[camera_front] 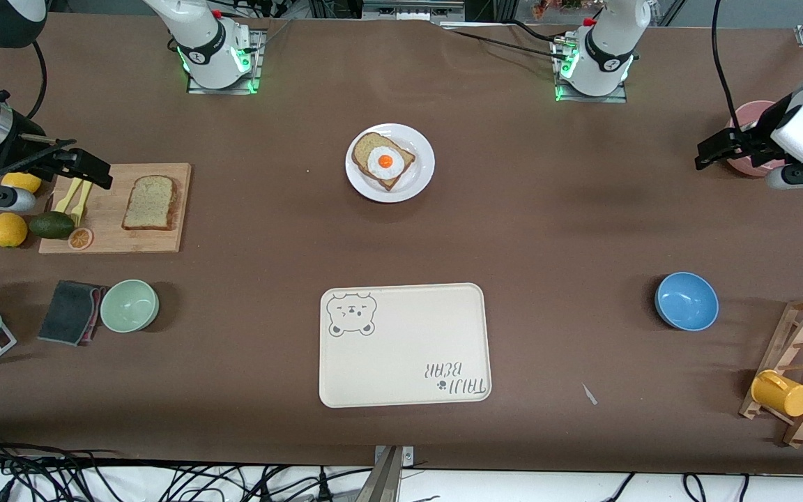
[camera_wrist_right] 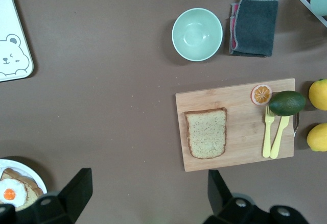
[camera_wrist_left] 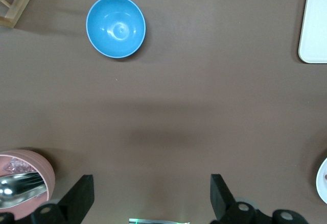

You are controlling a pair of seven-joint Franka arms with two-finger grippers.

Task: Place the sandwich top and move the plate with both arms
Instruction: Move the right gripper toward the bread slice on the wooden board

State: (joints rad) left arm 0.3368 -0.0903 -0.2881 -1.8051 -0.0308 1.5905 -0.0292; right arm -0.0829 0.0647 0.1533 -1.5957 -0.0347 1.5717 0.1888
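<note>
starting point: nothing is held. the right gripper hangs with jaws apart over the end of the board where the forks lie; the left gripper hangs with jaws apart by the pink bowl, at the left arm's end of the table.

the top slice lies flat on the board, well apart from the plate. the plate sits mid-table, farther from the front camera than the tray, and carries the egg slice.

step in hand, as judged: fetch the top slice with the right gripper. recommend a descent square to the slice, jaws spanning crust to crust, light pressure, clear of the forks.

containers: pink bowl holds a metal spoon; blue bowl, green bowl and tray hold nothing.
</note>
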